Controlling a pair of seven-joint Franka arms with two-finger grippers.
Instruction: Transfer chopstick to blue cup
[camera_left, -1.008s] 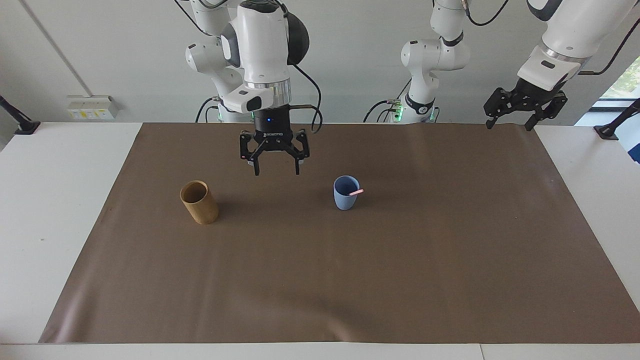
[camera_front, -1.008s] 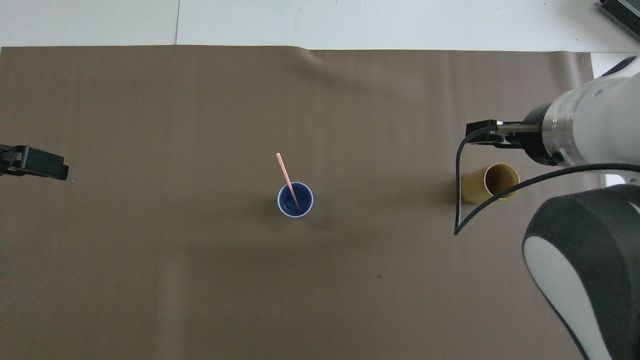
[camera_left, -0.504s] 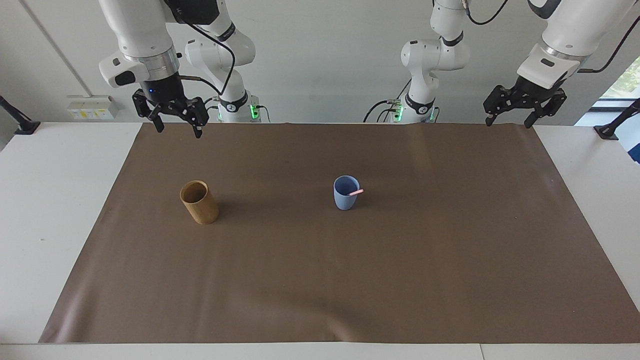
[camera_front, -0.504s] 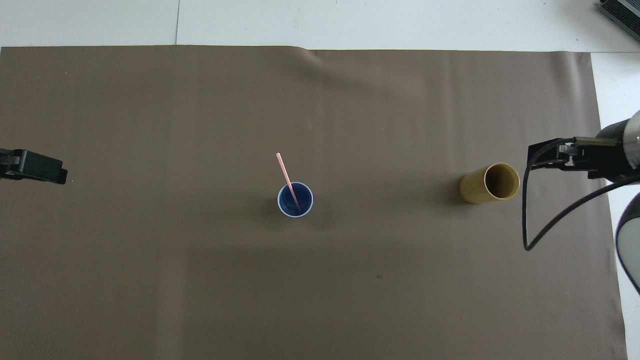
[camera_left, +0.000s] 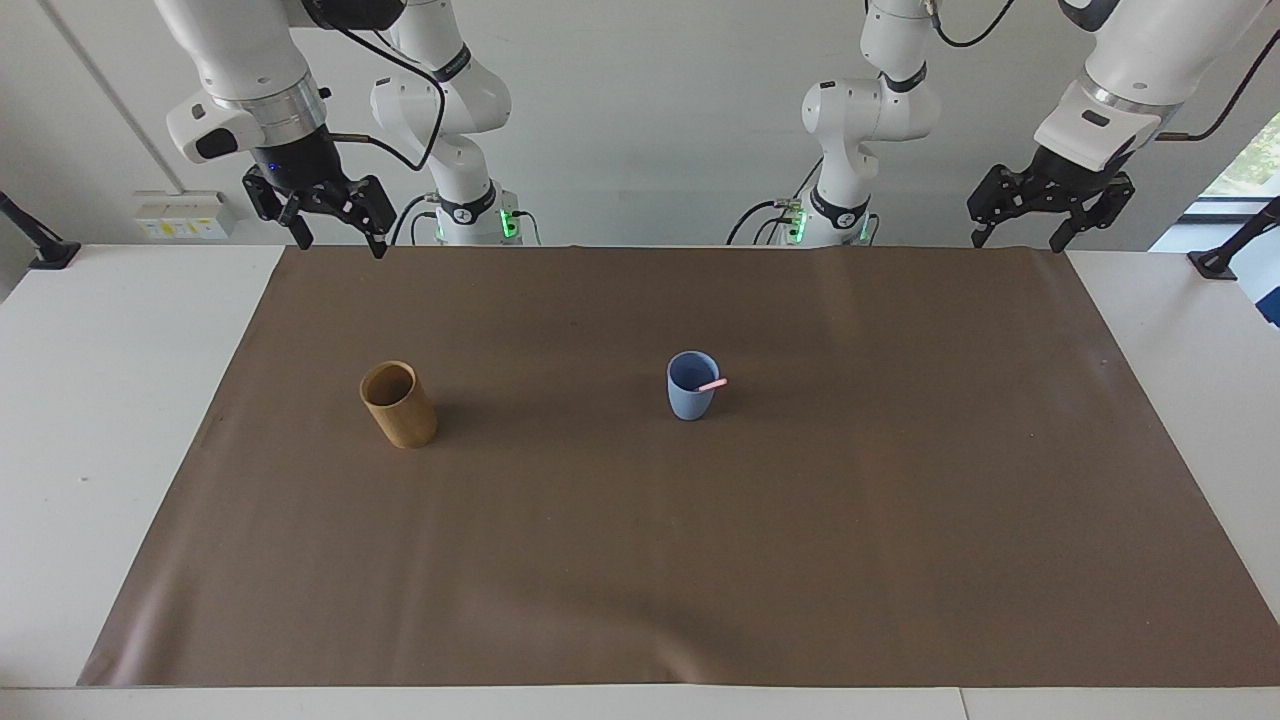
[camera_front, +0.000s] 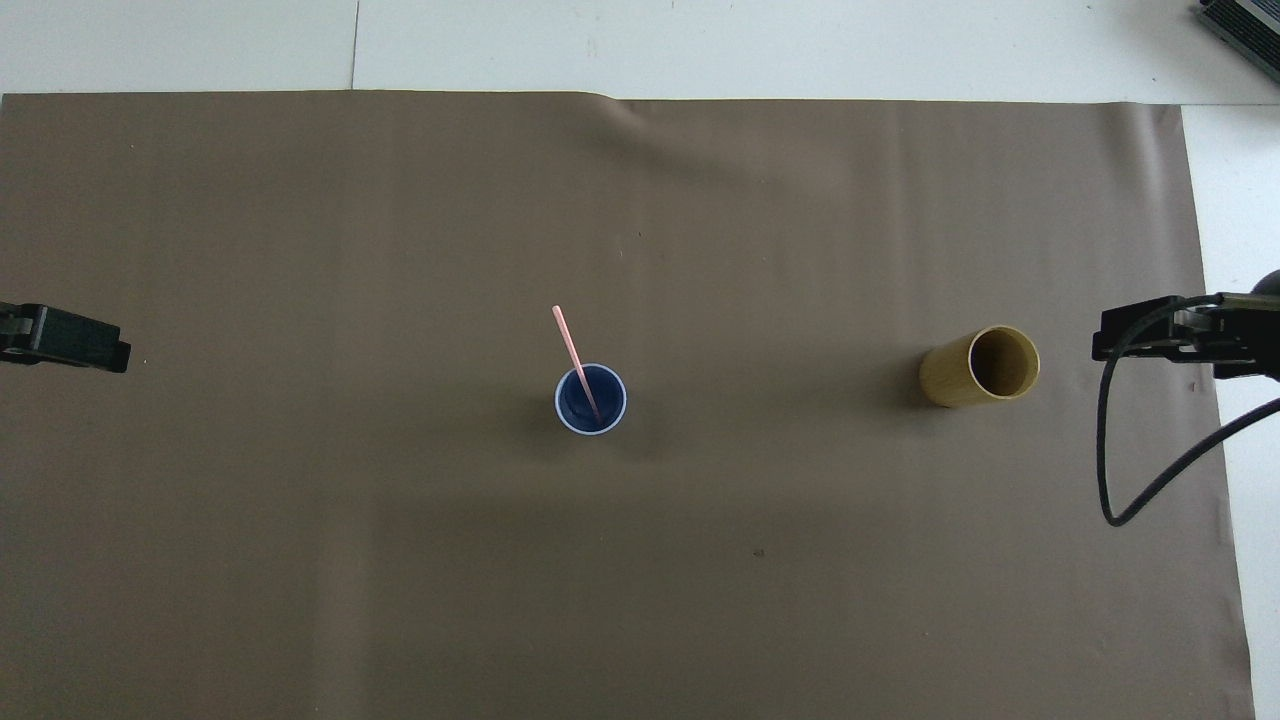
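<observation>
Since the chopstick (camera_left: 712, 384) already leans inside the blue cup (camera_left: 690, 398), it seems light, stiff and slippery, best pinched near its exposed top; the left end effector (camera_left: 1030, 222) and the right end effector (camera_left: 335, 225) hang wide open, empty.

We find the blue cup (camera_left: 691, 386) standing upright near the middle of the mat (camera_left: 660, 560) that covers the table (camera_left: 110, 420), with the chopstick (camera_left: 712, 384) in it, leaning over the rim, as far as we can judge away from the robots. The bamboo cup (camera_left: 399, 404) stands on the mat well apart from it, toward the right arm's end.
</observation>
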